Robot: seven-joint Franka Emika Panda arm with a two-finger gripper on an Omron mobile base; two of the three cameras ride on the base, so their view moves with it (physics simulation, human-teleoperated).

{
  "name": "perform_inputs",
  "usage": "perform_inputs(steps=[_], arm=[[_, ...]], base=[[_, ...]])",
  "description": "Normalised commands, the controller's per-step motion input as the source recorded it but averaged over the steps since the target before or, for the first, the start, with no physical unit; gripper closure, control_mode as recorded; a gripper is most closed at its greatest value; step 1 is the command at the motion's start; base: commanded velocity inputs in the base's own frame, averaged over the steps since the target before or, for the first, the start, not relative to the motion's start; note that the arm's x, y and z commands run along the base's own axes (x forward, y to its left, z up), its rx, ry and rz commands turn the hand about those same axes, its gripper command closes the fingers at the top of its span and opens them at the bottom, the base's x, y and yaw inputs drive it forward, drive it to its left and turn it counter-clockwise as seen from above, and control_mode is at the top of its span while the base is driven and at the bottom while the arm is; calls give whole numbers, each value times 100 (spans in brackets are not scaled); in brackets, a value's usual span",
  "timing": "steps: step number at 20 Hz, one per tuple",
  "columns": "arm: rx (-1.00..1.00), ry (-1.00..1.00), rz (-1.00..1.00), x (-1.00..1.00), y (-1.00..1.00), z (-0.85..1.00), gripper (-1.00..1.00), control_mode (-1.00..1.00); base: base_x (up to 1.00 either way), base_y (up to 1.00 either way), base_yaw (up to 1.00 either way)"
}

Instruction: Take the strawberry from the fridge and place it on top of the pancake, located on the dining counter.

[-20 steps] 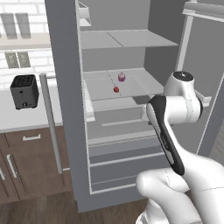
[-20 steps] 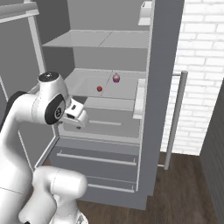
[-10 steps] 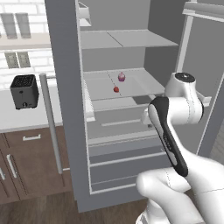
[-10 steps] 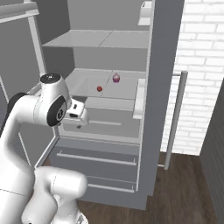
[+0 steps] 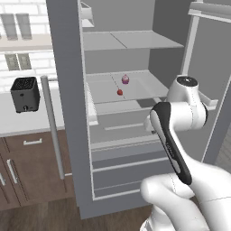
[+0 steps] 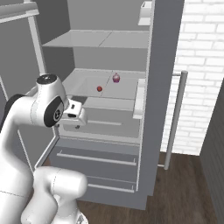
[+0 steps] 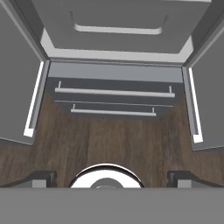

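The fridge (image 5: 67, 113) stands with both doors swung wide. On its middle shelf lies the tiny red strawberry (image 5: 119, 92) (image 6: 99, 89), with a slightly larger pinkish-purple round item (image 5: 125, 79) (image 6: 116, 78) behind it. My gripper (image 6: 72, 126) hangs in front of the fridge, below and nearer than that shelf, pointing down. In the hand view its fingertips (image 7: 41, 177) stand far apart with nothing between them, so my gripper (image 7: 112, 179) is open above the bottom drawers (image 7: 113, 94). The pancake and the dining counter are out of view.
A black toaster (image 5: 25, 94) sits on the white worktop left of the fridge, over brown cabinets. The left door's bar handle (image 5: 52, 131) and the right door's handle (image 6: 175, 118) jut outward. A brick wall (image 6: 201, 65) is at the right, and dark wood floor (image 7: 113, 140) lies below.
The arm has shifted only slightly in front of the fridge. The gripper stays open, and the strawberry has not moved.
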Motion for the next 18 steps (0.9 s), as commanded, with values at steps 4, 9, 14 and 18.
perform_inputs(steps=[4,9,14,18], arm=[[0,0,0,0,0,0,-100,-100],[0,0,0,0,0,0,-100,100],[0,0,0,0,0,0,-100,100],[0,0,0,0,0,0,-100,100]], base=[[0,0,0],[7,0,0],[60,0,10],[54,-11,13]])
